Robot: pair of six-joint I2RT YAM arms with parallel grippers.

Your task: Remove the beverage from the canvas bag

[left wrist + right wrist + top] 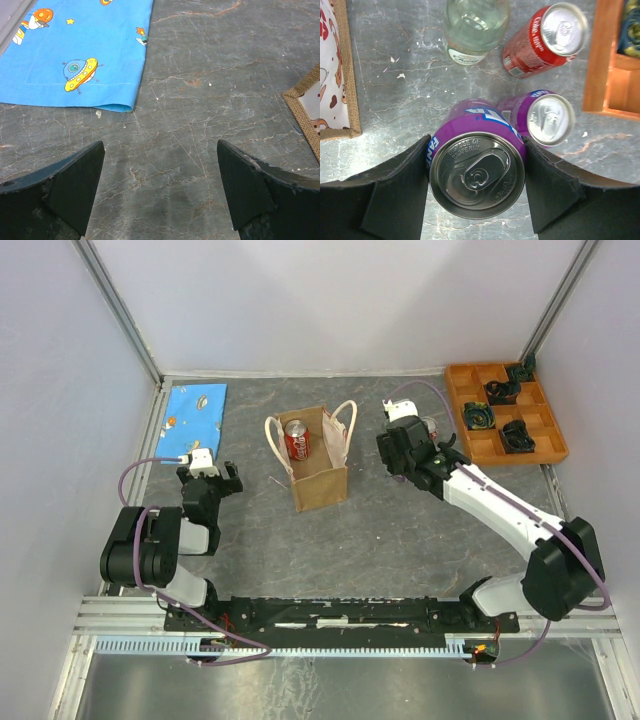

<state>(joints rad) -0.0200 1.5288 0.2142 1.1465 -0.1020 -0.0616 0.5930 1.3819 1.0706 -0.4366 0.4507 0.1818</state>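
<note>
On the grey bench (400,530), the boxy tan canvas bag (322,478) is seen with a red soda can (297,440) inside. A purple soda can (477,172) is clamped by the right claw (477,150), and the left claw (160,145) is spread empty. The neighbouring purple can (547,117) could be toppled on release.

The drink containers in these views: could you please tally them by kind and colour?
Purple cans: 2 (Fanta can, its neighbour)
Red cola cans: 2 (one outside, one inside the canvas bag)
Clear glass bottle: 1
Total: 5
</note>
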